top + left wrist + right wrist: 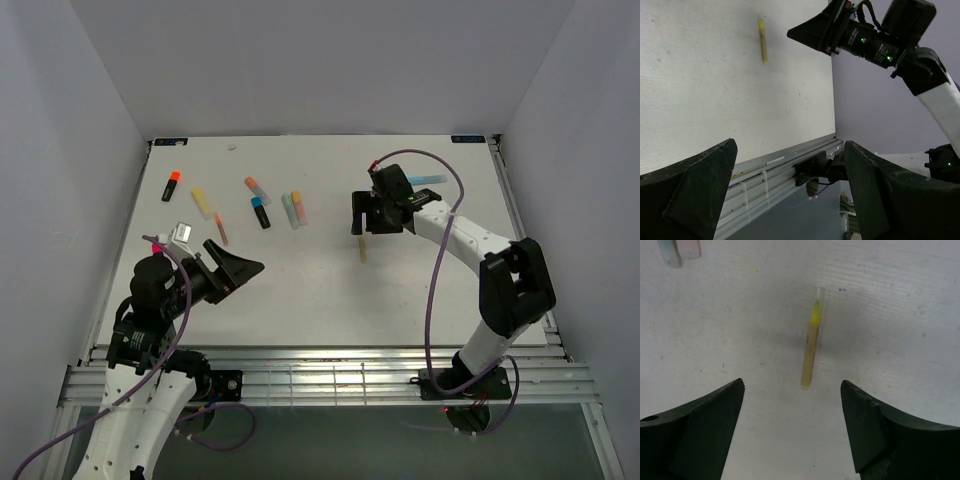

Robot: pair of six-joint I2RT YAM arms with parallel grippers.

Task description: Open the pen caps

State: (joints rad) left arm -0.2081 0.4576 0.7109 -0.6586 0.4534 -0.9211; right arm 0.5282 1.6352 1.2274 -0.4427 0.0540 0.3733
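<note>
Cropped by the top edge of the right wrist view: two pastel pens [679,250], only their ends showing. Blurred in that view: thin yellow pen [811,340], cap outline unclear. Partly hidden from above behind the right tool [365,226]: light blue pen [430,179]. Too small to identify: white speck [232,146] near the far edge of the bench [320,290].

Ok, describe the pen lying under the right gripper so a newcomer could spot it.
In the top view, find the white table and the right gripper over its right half. On the table just nearward of that gripper lies the thin yellow pen, alone. Unlike the stubby highlighters clustered further left, it is slim, stick-like and yellow.
</note>
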